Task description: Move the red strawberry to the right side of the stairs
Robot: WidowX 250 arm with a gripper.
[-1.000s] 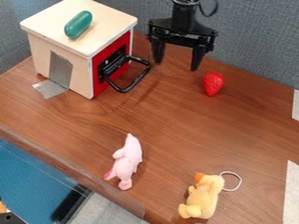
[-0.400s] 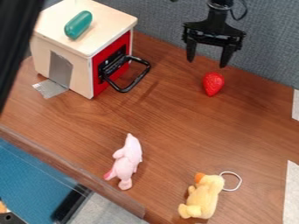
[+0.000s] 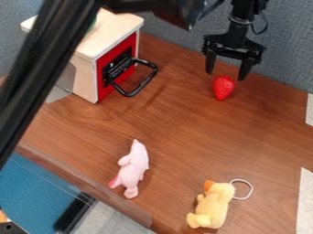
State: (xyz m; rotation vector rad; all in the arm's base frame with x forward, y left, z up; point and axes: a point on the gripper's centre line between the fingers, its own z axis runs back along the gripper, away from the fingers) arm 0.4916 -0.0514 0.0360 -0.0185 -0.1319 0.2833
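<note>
Red strawberry (image 3: 223, 87), far right | gripper (image 3: 226, 74) close by, spread wide | risk: off-centre descent could nudge it, rolling it away

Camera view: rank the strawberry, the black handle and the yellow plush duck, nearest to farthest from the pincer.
1. Strawberry, just below the pincer in the picture.
2. Black handle, off to the left.
3. Yellow duck, near the bottom edge.
</note>
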